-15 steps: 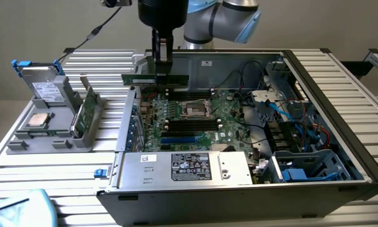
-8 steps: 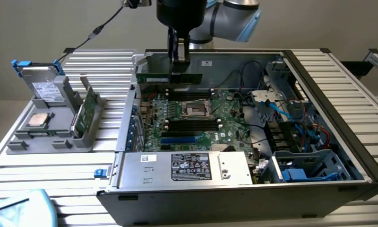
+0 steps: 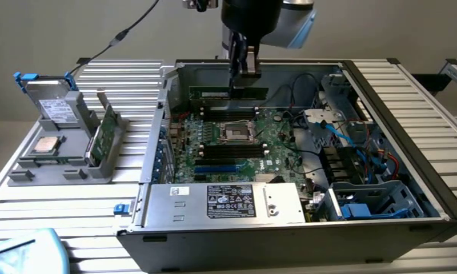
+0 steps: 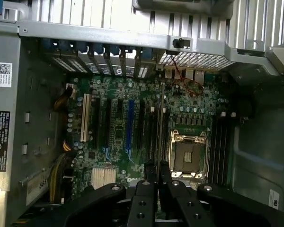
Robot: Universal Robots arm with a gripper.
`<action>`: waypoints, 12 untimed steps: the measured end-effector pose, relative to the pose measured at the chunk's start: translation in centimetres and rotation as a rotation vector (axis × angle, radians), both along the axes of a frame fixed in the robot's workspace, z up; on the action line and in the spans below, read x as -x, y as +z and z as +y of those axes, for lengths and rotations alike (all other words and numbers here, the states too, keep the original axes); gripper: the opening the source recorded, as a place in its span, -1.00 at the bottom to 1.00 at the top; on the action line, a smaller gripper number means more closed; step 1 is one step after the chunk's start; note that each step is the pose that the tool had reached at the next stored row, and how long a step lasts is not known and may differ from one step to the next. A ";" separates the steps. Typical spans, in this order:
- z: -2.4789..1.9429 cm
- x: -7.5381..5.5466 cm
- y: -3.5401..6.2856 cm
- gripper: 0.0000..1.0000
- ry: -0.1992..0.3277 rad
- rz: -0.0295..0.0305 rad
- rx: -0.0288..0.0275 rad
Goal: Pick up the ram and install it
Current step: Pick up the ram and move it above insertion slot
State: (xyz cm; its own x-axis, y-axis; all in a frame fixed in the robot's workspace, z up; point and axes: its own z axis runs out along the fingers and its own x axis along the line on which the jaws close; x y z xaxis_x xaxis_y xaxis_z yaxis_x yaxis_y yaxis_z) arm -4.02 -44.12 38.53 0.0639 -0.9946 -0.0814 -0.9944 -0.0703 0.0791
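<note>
Case: one open computer case (image 3: 289,248) lies on its side on a slatted table (image 3: 61,200). It holds one motherboard (image 3: 278,137) (image 4: 118,137) with one empty processor socket (image 3: 235,131) (image 4: 187,156) near its middle.
In the case, near side of the socket: one grey power supply (image 3: 228,201) with a label on top.
In the case, to the exterior view's right of the socket: a drive cage (image 3: 365,200) with blue cables.
Memory slots: two banks of black slots, one on each side of the socket. The number in each bank cannot be told.
Holder: one grey tray (image 3: 30,171) stands outside the case, well to the exterior view's left of the socket. It carries one hard drive (image 3: 53,105), one square silver chip (image 3: 45,145) and one green card (image 3: 103,137) standing on edge.
Ram: one ram (image 3: 209,92) (image 4: 159,127) hangs level and on edge over the slot bank on the near side of the socket. It appears clear of the slots.
Gripper: one gripper (image 3: 244,73) (image 4: 158,182), fingers drawn narrow and clamped on the ram's upper edge, near the middle of its length. It points straight down from above, and the stick juts out on both sides of the fingers.
</note>
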 end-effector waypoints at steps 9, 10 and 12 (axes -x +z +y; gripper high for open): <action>0.49 -2.1 -1.24 -0.73 0.000 -0.0001 -0.0011; 0.52 -2.1 -1.41 -0.73 0.000 0.0000 -0.0010; 0.58 -2.1 -1.78 -0.73 0.000 0.0000 -0.0010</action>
